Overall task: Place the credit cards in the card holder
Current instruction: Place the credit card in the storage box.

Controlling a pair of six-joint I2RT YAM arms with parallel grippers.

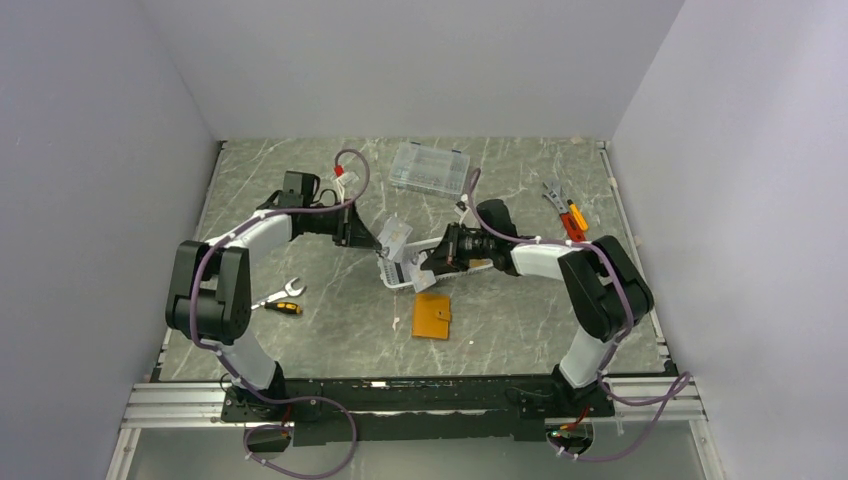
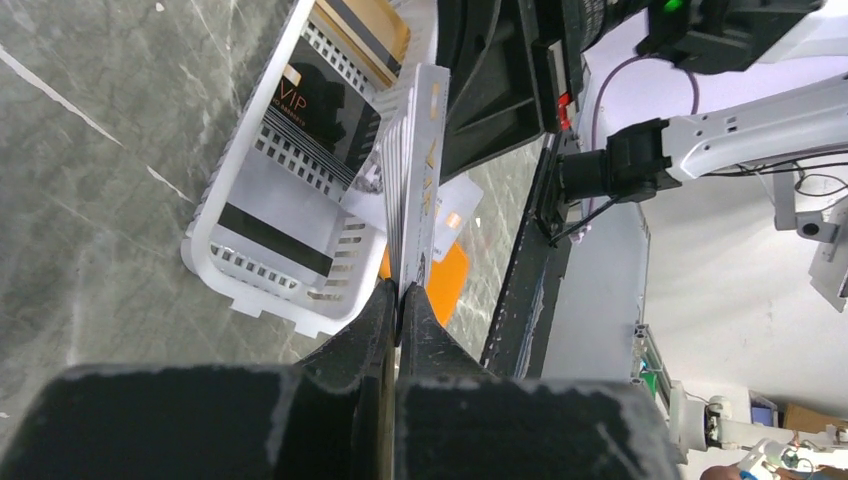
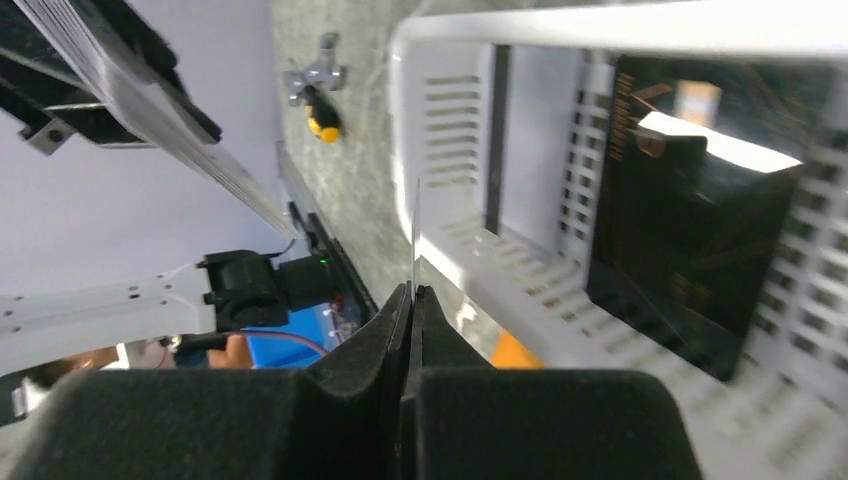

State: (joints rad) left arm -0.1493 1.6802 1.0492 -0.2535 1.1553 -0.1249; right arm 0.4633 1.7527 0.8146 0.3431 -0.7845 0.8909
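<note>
**Veined stone table boxed in by bare pale walls**

A grey-green tabletop (image 1: 330,330) streaked with pale veins forms the floor of the cell. Three plain lavender-grey walls rise from it: the back wall (image 1: 420,60), the left wall (image 1: 80,200) and the right wall (image 1: 750,200). An aluminium rail (image 1: 180,400) runs along the near edge. The light is soft and even, and the shadows are faint. Left of the left gripper's fingers (image 2: 365,335) lies the veined stone. Up and left of the right gripper's fingers (image 3: 390,320) is the left gripper with the cards it holds.
</note>
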